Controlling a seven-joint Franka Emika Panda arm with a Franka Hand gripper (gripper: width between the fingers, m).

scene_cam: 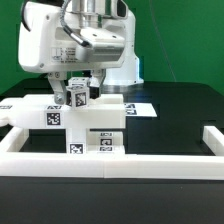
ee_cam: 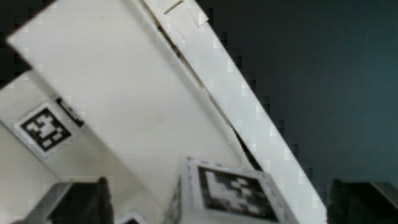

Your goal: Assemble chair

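Chair (scene_cam: 88,122): partly assembled, several tagged white parts already joined into one blocky cluster on the black counter (scene_cam: 180,110), just behind the front border rail (scene_cam: 110,163). Gripper (scene_cam: 82,88): above the cluster, jaws apart, clamping nothing. Remaining: judged incomplete; no finished chair shape visible.

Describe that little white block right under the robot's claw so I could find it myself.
Start at the big white robot arm above the black table. Directly under its gripper stands a small white block. Unlike the flat tagged pieces below, it sticks up, its tag facing the camera.
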